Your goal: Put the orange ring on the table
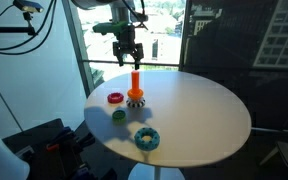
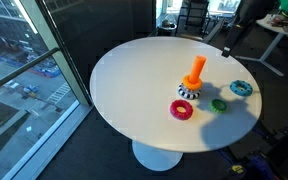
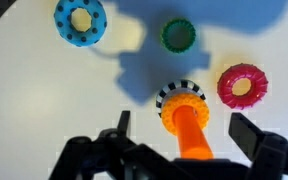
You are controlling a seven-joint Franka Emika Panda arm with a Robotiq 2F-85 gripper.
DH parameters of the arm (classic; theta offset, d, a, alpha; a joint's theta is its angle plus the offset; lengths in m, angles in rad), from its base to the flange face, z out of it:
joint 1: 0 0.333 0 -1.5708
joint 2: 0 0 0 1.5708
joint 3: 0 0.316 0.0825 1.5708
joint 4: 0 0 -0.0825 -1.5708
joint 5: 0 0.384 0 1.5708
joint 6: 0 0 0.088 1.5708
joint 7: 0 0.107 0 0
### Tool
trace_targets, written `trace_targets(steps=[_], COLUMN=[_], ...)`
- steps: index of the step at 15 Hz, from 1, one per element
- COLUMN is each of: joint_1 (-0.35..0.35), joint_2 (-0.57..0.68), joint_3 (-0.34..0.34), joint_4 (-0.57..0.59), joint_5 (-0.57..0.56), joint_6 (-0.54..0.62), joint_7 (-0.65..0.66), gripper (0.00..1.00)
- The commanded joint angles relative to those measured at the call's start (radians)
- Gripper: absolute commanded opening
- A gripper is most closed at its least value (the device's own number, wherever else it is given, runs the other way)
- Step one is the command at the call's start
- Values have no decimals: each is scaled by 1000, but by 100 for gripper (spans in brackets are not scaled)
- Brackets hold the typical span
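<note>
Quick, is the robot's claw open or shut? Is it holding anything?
Gripper: open, holding nothing.

An exterior view stands off to one side of the round tabletop (image 1: 204, 110), a little above it, and faces a big window (image 1: 159, 40). The gripper (image 1: 127, 55) hangs in the upper middle of the frame. An exterior view looks down from higher up and farther back, with the tabletop (image 2: 134, 80) in the middle and glass at the left. The wrist view looks straight down from very close; its fingers (image 3: 246, 135) poke in along the bottom edge. All three views share the orange peg (image 1: 135, 82) and the blue ring (image 1: 147, 139).
</note>
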Motion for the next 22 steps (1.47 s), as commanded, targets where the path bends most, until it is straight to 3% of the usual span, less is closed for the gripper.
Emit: trace_targets(steps=[1,3,14,22], joint_1=[4,4,1,8], joint_2=[53,79,119,204], joint_3=[20,28,23,41], joint_4=[-2,3,10,-55], joint_5=[18,3,27,104], joint_6=[62,75,63,288], joint_7=[79,115,56,30], gripper=[100,100,100,100])
